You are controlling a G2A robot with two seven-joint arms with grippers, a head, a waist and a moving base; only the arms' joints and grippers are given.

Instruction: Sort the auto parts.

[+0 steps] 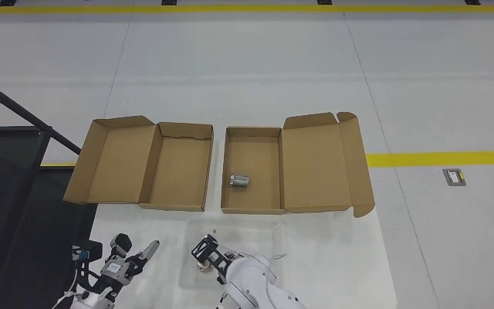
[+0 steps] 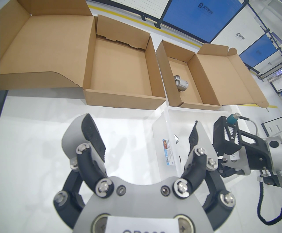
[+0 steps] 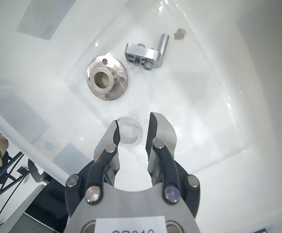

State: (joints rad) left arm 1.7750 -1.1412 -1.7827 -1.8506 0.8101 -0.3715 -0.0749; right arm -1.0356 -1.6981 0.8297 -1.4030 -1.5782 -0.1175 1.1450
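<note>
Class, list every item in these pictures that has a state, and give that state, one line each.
Left box: lid open.
Right box: lid open, metal cylinder lying on its side inside.
Clear bin: holds a flange, a bracket and a white ring.
Left end effector: open, holding nothing.
Right end effector: open, over the white ring.

- An industrial hall: a pale grey painted floor [image 1: 231, 62] is stretching away, with yellow lane stripes [image 1: 247, 8] running across it.
- Blue partition panels [image 2: 187, 17] in black frames are lining the far side.
- An open cardboard box [image 1: 181, 170] and a second box [image 1: 255, 154] are sitting on a white surface [image 2: 33, 143].
- A machined metal flange [image 3: 107, 80] and a bracket [image 3: 143, 56] are lying in a clear bin [image 3: 198, 92].
</note>
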